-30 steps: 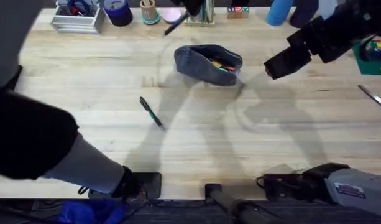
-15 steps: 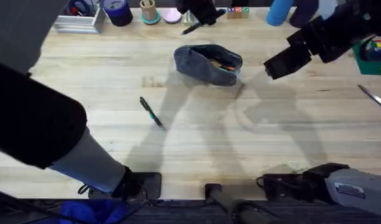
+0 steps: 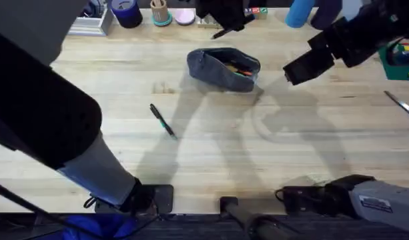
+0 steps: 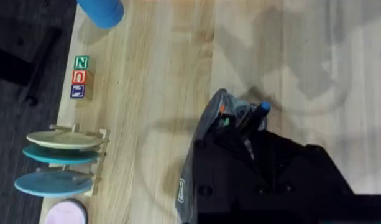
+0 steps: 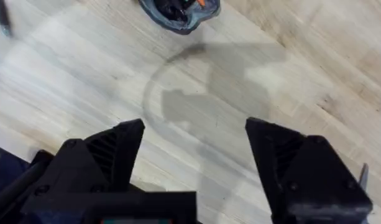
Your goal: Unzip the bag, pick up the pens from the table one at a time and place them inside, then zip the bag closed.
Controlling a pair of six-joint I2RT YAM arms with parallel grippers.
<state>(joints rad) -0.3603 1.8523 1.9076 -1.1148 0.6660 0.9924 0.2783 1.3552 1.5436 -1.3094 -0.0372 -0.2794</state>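
Overhead view: you have the bag [image 3: 223,68] sitting upper centre of the frame on the table [image 3: 271,160], its zipper open, with colourful contents visible inside. One dark pen with a teal section [image 3: 163,121] lies loose on the wood at centre-left, well apart from the bag, pointing diagonally.

Your left gripper [image 3: 225,15] is at the top centre of the frame, above the bag's far side, clamped on a second dark pen [image 3: 227,31] that sticks out toward the lower left; the pen tip hangs near the bag's rim but apart from it. In the left wrist view the pen's blue end [image 4: 263,107] shows just over the open mouth of the bag [image 4: 210,124].

Your right gripper [image 5: 193,140] hangs at the upper right of the overhead frame, to the right of the bag. Its fingers [image 5: 122,149] are spread wide with nothing between them, bare wood below.

Scissors [image 3: 401,105] lie at the right edge. A dark blue cup [image 3: 127,11] stands at the top left
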